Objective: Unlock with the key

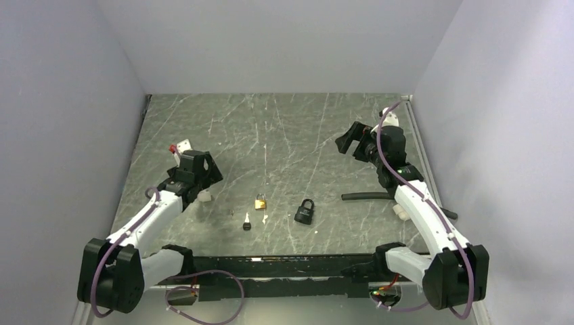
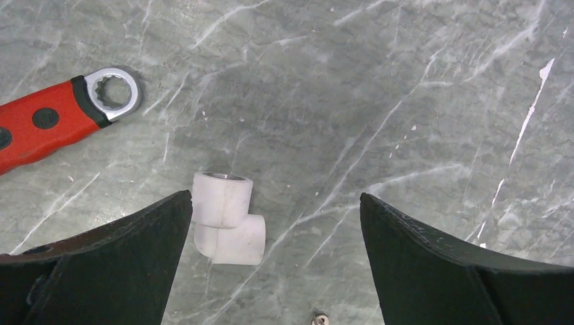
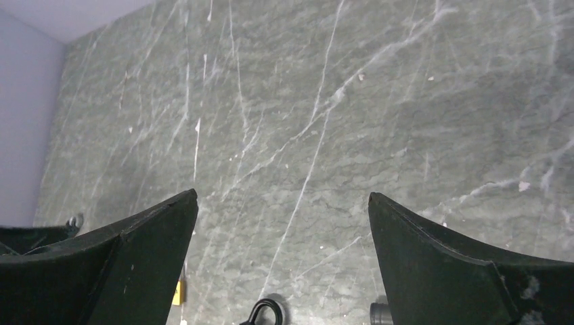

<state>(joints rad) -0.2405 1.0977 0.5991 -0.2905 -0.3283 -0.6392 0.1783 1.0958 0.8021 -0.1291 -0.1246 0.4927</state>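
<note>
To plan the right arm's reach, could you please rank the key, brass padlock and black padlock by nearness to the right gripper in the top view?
From the right gripper:
1. Black padlock, right of centre.
2. Brass padlock, centre.
3. Key, near-left of the brass one.

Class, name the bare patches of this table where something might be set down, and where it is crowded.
Bare: the far half of the table, between the left pincer and right pincer. Crowded: the near middle, where the key, brass padlock and black padlock lie close; a pipe elbow sits by the left pincer.
</note>
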